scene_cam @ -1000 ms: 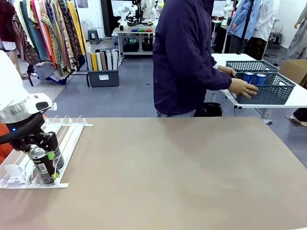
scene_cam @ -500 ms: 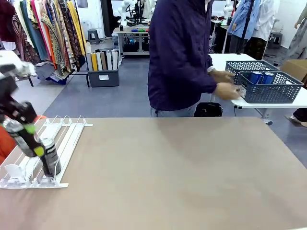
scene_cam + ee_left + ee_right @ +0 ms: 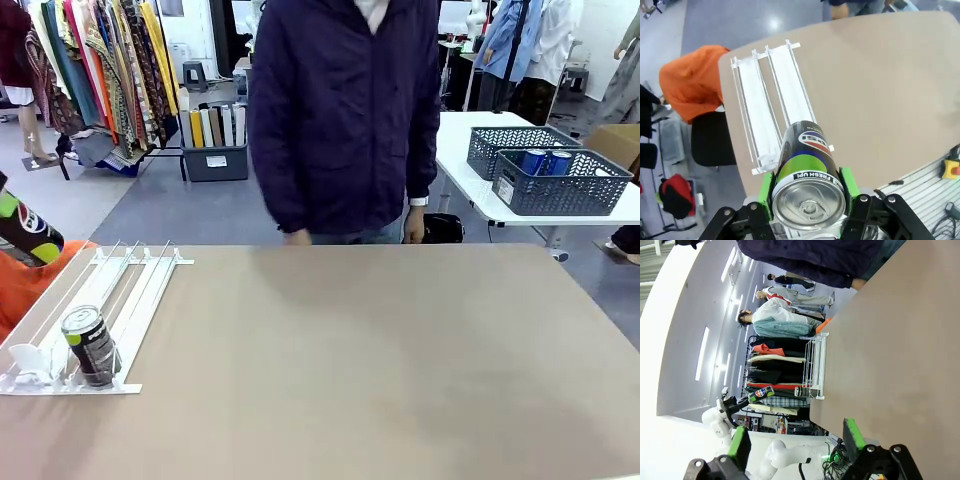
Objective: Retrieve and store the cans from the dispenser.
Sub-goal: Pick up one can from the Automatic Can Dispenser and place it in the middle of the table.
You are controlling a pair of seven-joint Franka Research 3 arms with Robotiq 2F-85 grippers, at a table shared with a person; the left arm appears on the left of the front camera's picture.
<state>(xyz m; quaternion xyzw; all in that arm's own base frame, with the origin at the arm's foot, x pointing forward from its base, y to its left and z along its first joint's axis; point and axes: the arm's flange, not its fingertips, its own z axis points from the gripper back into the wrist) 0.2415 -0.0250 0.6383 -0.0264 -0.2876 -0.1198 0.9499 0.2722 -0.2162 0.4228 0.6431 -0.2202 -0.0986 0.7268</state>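
The dispenser (image 3: pixel 130 285) lies at the table's left side, with one black can (image 3: pixel 91 346) upright at its white front stoppers. My left gripper (image 3: pixel 10 215) is raised at the picture's left edge, shut on a dark can (image 3: pixel 30 236) with a round red, white and blue logo. In the left wrist view that can (image 3: pixel 807 185) sits tilted between the green pads (image 3: pixel 847 182), high above the dispenser (image 3: pixel 771 100). My right gripper (image 3: pixel 796 440) stands open with nothing between its fingers. Far beyond it are the dispenser (image 3: pixel 815 365) and the can the left gripper holds (image 3: pixel 762 391).
A person in a dark jacket (image 3: pixel 345 120) stands at the table's far edge. Two dark mesh baskets (image 3: pixel 555 190) with blue cans sit on a white side table at the back right. An orange-covered chair (image 3: pixel 692 80) is beside the table's left end.
My left gripper lifted a can off the dispenser and carried it up and left. Another can now stands at the front stoppers. The person turned from the baskets to the table.
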